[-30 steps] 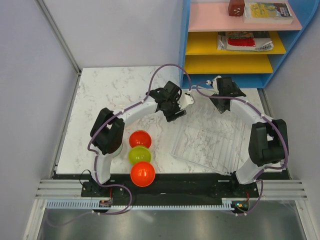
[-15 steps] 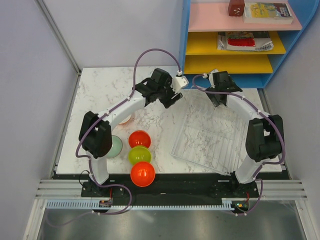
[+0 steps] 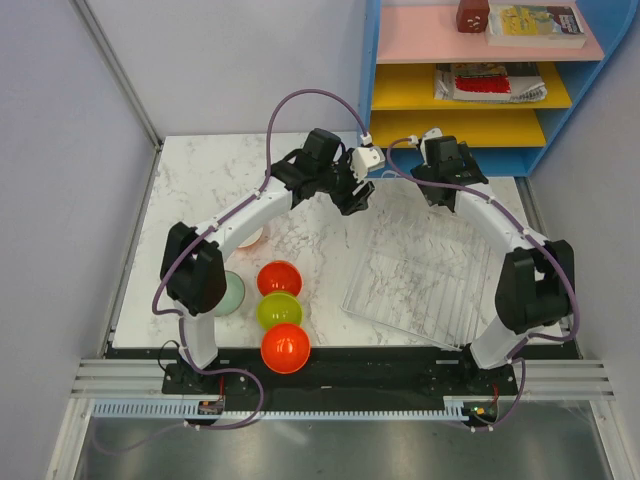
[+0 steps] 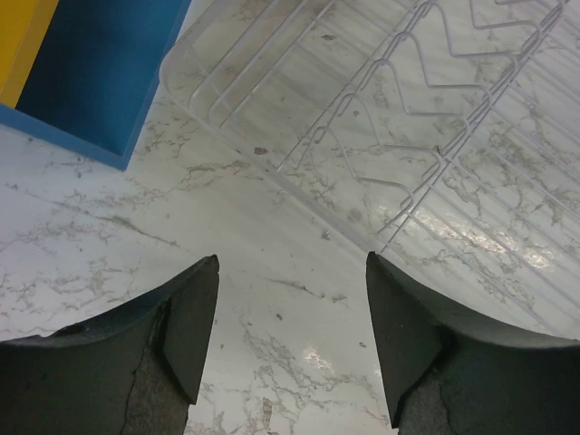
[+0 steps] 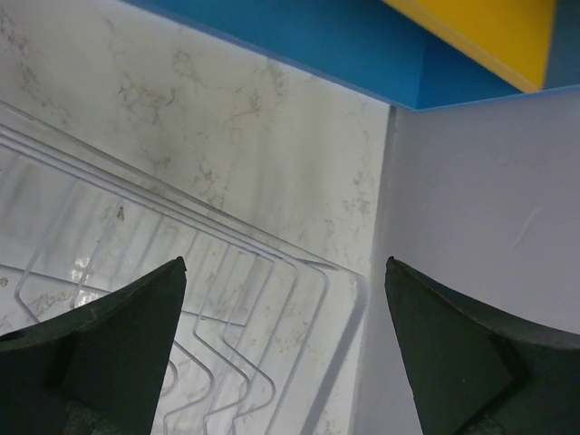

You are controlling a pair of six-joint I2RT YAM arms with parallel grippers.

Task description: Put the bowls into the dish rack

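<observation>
In the top view three bowls sit in a row near the left arm's base: orange-red (image 3: pixel 280 277), yellow-green (image 3: pixel 279 311) and orange-red (image 3: pixel 285 347). A pale sage-green bowl (image 3: pixel 231 293) shows beside the left elbow. Another bowl (image 3: pixel 250 237) is mostly hidden under the left forearm. The see-through wire dish rack (image 3: pixel 420 285) lies to the right with nothing in it. My left gripper (image 3: pixel 355 195) (image 4: pixel 292 263) hangs open over bare marble just outside the rack's far left corner (image 4: pixel 408 118). My right gripper (image 3: pixel 440 190) (image 5: pixel 285 263) stands open above the rack's far right corner (image 5: pixel 236 263), holding nothing.
The blue shelf unit (image 3: pixel 470 100) with yellow and pink boards stands right behind both grippers, its base showing in both wrist views (image 4: pixel 100 72) (image 5: pixel 344 54). A grey wall (image 5: pixel 480 199) rises just right of the rack. The back left of the marble table (image 3: pixel 210 190) shows bare.
My left arm has risen near the rack's far left corner, uncovering the sage-green bowl and the part-hidden one. The right gripper has shifted slightly farther back. Both stayed open.
</observation>
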